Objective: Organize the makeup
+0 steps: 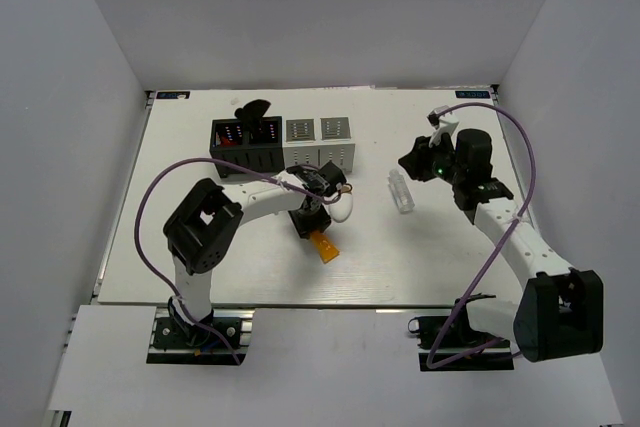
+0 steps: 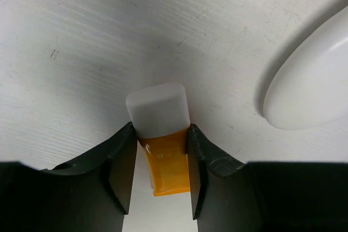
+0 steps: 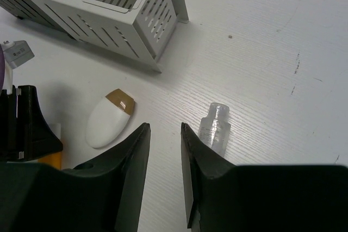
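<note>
On the white tabletop point(image 1: 450, 257), two arms work from the near edge. The left arm point(image 1: 250, 197) bends in toward the middle, wrist tipped down. The left pincer point(image 2: 162, 131) is low over the surface, jaws set against both sides of the orange tube point(image 2: 163, 161), holding it. The tube lies flat on the tabletop with its white cap point(image 2: 157, 107) sticking out past the fingertips. The right arm point(image 1: 510, 232) reaches up the right side and turns inward. The right pincer point(image 3: 165, 129) hangs above the surface with its jaws at a narrow gap and nothing between them.

Two compartment boxes stand side by side at the far centre, touching. The black box point(image 1: 245, 152) is on the left, the white box point(image 3: 109, 9) on the right. Each shows two open top cells. The black box holds red and dark slim pencils point(image 1: 232, 133), too small to count, and a black brush head point(image 1: 255, 109) sticks up behind it. I cannot tell what is in the white box.

There are three loose makeup items:
- 1 orange tube, centre, in the left pincer.
- 1 white egg-shaped sponge point(image 3: 109, 120) with a tan flat end, lying just beside the tube's cap end, in front of the white box.
- 1 small clear bottle point(image 3: 215, 129), lying on its side just beside the right pincer, apart from the sponge.
</note>
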Available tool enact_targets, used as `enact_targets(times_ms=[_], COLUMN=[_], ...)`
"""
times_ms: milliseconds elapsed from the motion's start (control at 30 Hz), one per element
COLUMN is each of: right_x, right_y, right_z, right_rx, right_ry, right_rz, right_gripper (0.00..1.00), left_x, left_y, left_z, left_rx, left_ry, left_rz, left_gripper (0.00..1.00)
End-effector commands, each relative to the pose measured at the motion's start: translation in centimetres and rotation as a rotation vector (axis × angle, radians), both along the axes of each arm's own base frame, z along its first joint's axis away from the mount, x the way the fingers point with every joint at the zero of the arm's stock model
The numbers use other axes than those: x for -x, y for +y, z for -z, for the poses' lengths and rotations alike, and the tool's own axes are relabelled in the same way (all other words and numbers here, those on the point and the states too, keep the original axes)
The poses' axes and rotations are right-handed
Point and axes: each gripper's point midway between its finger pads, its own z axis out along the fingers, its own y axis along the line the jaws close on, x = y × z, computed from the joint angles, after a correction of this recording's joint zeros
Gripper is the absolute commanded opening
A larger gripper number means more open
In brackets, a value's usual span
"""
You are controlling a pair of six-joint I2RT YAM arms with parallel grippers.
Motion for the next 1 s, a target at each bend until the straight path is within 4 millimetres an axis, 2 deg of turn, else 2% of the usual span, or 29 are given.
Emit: enact_targets(times_ms=[0,67,100,167,200,233,267,300,333,400,467,500,567,600,633,700,733,767,833,867,967], right_x=[0.3,0.4,0.5,0.6,0.6,0.6,0.6,0.7,0.7,0.9,1.0,1.0,1.1,1.1,1.2,1.2,1.3,1.3,1.5,1.5,1.6], right_y=[0.2,0.2,0.2,0.2,0.3,0.3,0.1,0.2,0.1,0.3,0.4,0.4,0.5,0.5,0.4,0.3,0.3,0.1,0.0,-0.1,-0.3], right_z=[-1.5,-1.8,-1.9,-2.0,-2.0,-1.8,-1.5,-1.5,-1.3,-1.4,-1.4,-1.4,-1.5,-1.5,-1.6,-1.5,-1.5,-1.5,-1.3,-1.2,-1.1], right_rx=[-0.021,-0.021,-0.022,-0.02,-0.02,-0.018,-0.016,-0.015,-0.014,-0.017,-0.019,-0.02,-0.021,-0.018,-0.017,-0.007,-0.004,-0.002,0.001,0.004,0.007], right_ry=[-0.049,-0.056,-0.06,-0.067,-0.068,-0.066,-0.061,-0.063,-0.061,-0.06,-0.06,-0.06,-0.065,-0.067,-0.071,-0.078,-0.078,-0.078,-0.075,-0.074,-0.075], right_rz=[-0.026,-0.031,-0.037,-0.041,-0.046,-0.046,-0.042,-0.044,-0.043,-0.055,-0.059,-0.062,-0.067,-0.066,-0.067,-0.067,-0.066,-0.057,-0.052,-0.046,-0.037], right_gripper=[0.35,0.35,0.36,0.36,0.36,0.36,0.36,0.36,0.36,0.36,0.35,0.35,0.34,0.34,0.34,0.34,0.34,0.34,0.34,0.34,0.34], left_x=[-1.5,-2.4,-2.9,-4.5,-5.5,-6.3,-8.1,-8.8,-10.3,-12.5,-14.9,-16.2,-18.5,-19.8,-20.8,-22.6,-23.5,-24.4,-25.5,-25.9,-26.8], left_y=[-0.9,-1.8,-2.0,-2.5,-1.9,-1.5,-0.9,-0.7,0.8,1.2,2.0,3.0,3.7,4.9,5.3,6.1,7.0,7.0,7.7,7.3,7.2], left_z=[-4.4,-7.4,-9.9,-13.5,-16.0,-17.5,-19.2,-21.1,-22.9,-26.8,-28.7,-30.9,-30.5,-31.8,-31.9,-30.8,-31.3,-30.1,-29.9,-28.9,-27.8], left_rx=[0.029,0.06,0.077,0.113,0.087,0.066,0.054,0.017,-0.047,-0.117,-0.186,-0.225,-0.304,-0.335,-0.354,-0.421,-0.437,-0.468,-0.482,-0.495,-0.498], left_ry=[-0.133,-0.227,-0.308,-0.434,-0.527,-0.59,-0.665,-0.724,-0.794,-0.926,-0.997,-1.034,-1.031,-1.048,-1.057,-1.038,-1.05,-1.027,-1.028,-1.013,-1.01], left_rz=[0.035,0.081,0.12,0.144,0.192,0.202,0.189,0.241,0.196,0.216,0.179,0.161,0.134,0.11,0.094,0.094,0.065,0.079,0.066,0.088,0.098], left_gripper=[0.16,0.14,0.13,0.13,0.14,0.15,0.16,0.16,0.18,0.18,0.19,0.19,0.19,0.19,0.18,0.18,0.18,0.18,0.18,0.18,0.19])
